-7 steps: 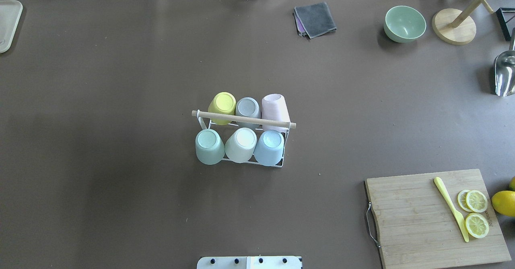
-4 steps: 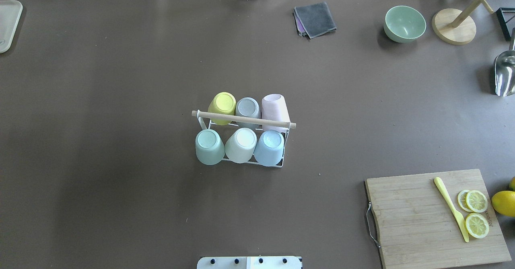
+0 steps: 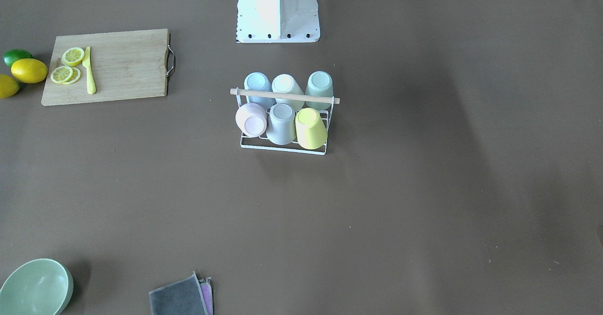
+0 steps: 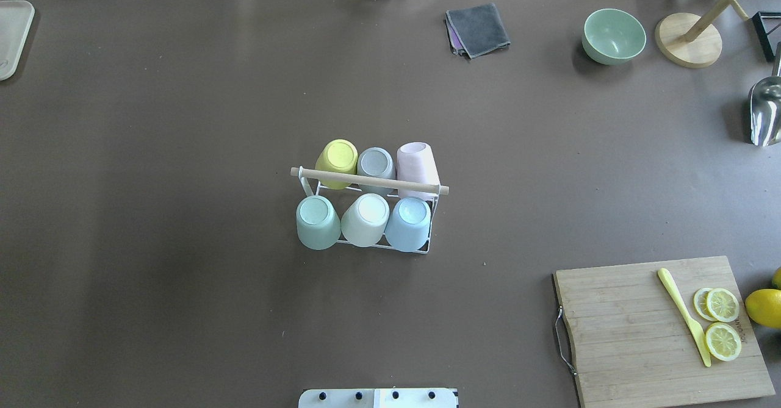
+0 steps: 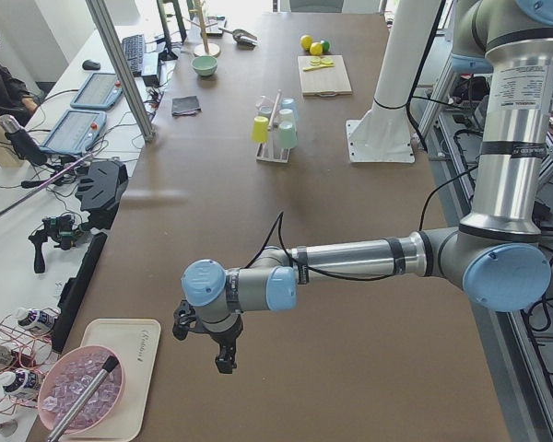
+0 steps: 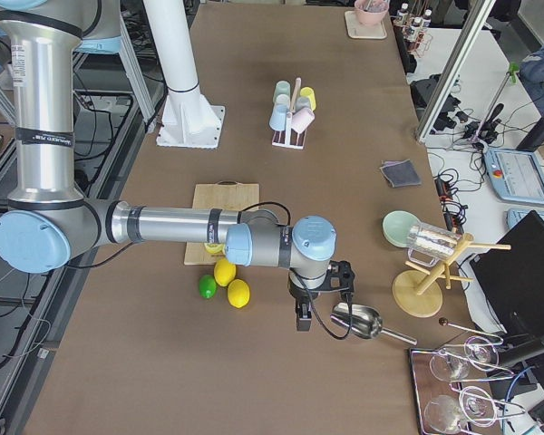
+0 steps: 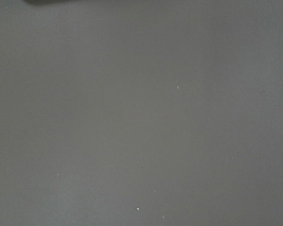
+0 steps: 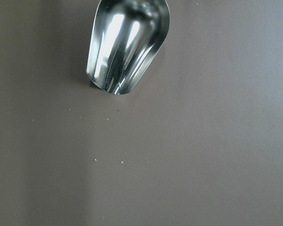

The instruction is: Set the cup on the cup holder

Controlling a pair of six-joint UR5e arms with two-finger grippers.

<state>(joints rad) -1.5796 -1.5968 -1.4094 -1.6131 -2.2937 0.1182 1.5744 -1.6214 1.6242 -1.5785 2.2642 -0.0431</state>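
Observation:
The cup holder (image 4: 378,182), a white wire rack with a wooden dowel across its top, stands at the table's middle, and it also shows in the front-facing view (image 3: 282,95). Several cups sit upside down on it: yellow (image 4: 337,158), grey (image 4: 376,164), pink (image 4: 417,161), green (image 4: 316,218), white (image 4: 368,216) and blue (image 4: 409,219). My left gripper (image 5: 203,345) hangs above bare table near the left end, far from the rack. My right gripper (image 6: 322,313) hangs near the right end, beside a metal scoop (image 6: 358,320). I cannot tell whether either gripper is open or shut.
A cutting board (image 4: 622,341) with lemon slices (image 4: 723,322) and a yellow knife (image 4: 683,316) lies at the near right. A green bowl (image 4: 613,35), a grey cloth (image 4: 478,28), a wooden stand (image 4: 688,39) and the scoop (image 4: 766,112) are far right. A tray (image 4: 12,36) is far left.

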